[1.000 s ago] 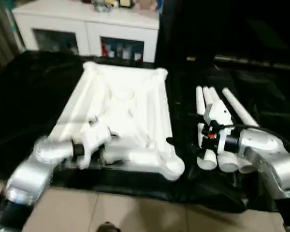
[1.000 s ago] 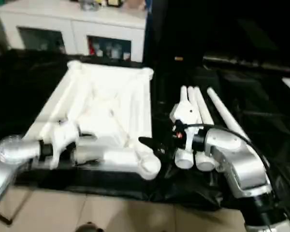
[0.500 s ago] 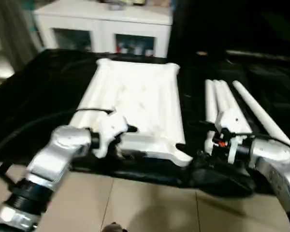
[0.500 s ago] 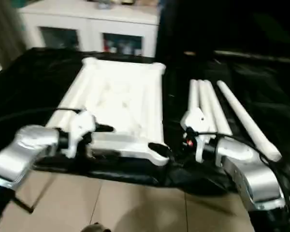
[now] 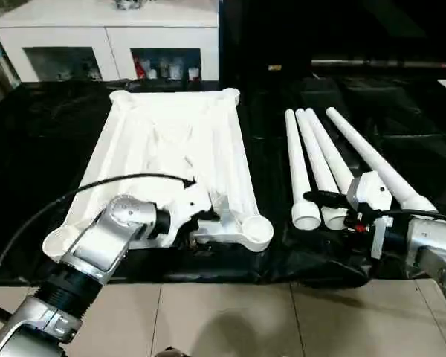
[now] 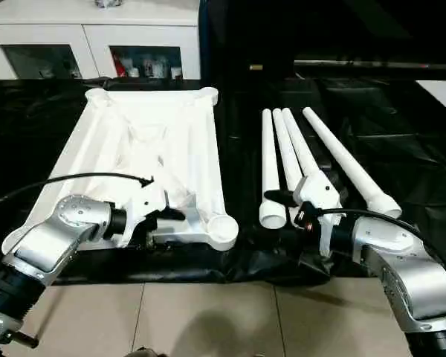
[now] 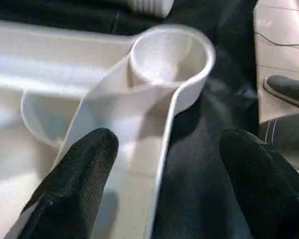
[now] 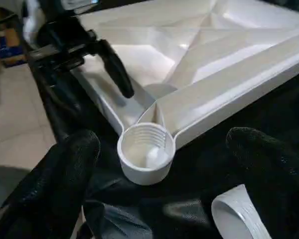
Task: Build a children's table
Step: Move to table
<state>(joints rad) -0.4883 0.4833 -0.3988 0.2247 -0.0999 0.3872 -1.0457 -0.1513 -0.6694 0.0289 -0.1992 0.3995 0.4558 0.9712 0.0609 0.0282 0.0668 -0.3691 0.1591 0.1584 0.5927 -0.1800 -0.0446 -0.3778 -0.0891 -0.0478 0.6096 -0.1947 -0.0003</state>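
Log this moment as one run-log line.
stage: no leg fitted | white plastic ribbed tabletop: underside up on black cloth | four white tapered tube legs: lying beside it | left pincer: open, straddling near rim | right pincer: open, holding nothing

We see a counter [image 5: 30,141] draped in black cloth, a white cabinet [image 5: 104,37] with glass doors behind it, beige floor tiles [image 5: 230,320] in front, and a dark shoe [image 7: 286,89].
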